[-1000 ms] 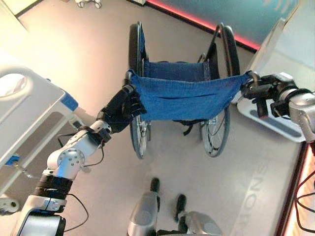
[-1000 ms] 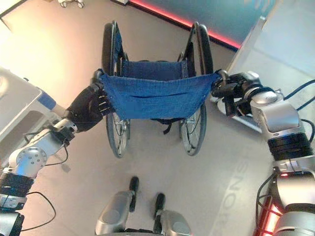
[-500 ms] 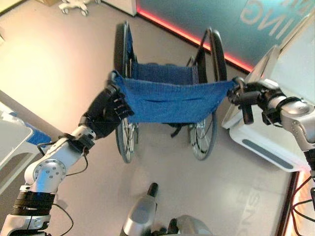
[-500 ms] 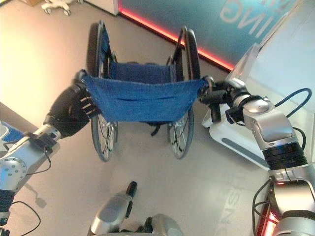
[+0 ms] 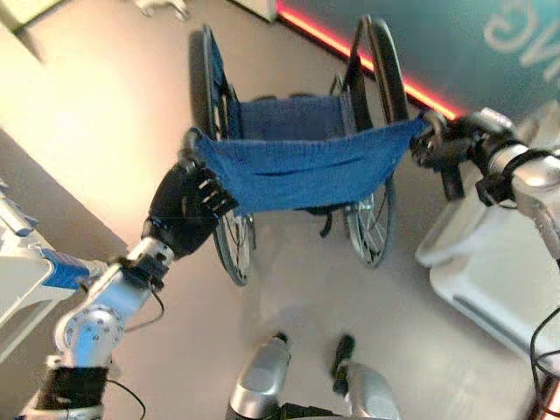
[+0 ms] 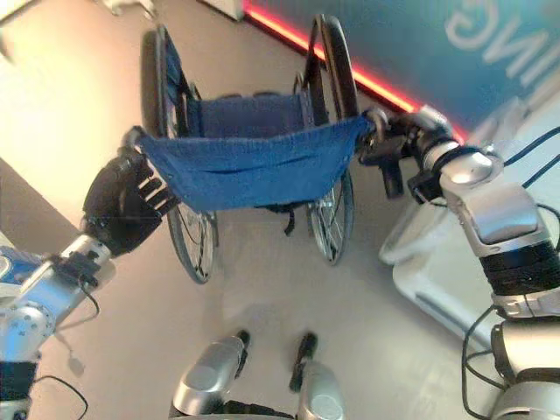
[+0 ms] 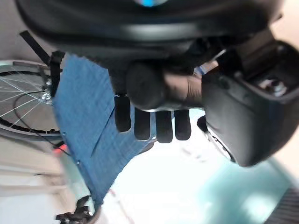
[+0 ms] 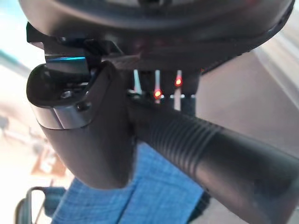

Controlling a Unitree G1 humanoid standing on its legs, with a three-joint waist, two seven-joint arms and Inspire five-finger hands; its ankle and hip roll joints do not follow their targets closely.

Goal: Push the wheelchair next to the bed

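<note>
The wheelchair (image 5: 297,166) stands straight ahead, its back toward me, with a blue cloth backrest (image 6: 249,166) and big black wheels. My left hand (image 5: 188,206) is shut on the left push handle (image 7: 145,86), fingers (image 7: 154,123) curled over it. My right hand (image 5: 446,149) is shut on the ribbed right push handle (image 8: 196,149), the thumb (image 8: 98,130) wrapped beside it. A corner of the white bed (image 5: 17,289) with blue fittings shows at the lower left edge, apart from the wheelchair.
A white machine base (image 5: 490,280) stands on the floor close to the wheelchair's right wheel. A teal wall with a red light strip (image 5: 350,44) runs behind the chair. Open beige floor (image 5: 96,105) lies to the left.
The whole picture has shifted as the camera moved; the bed now sits at the left edge. Both hands keep their hold on the handles.
</note>
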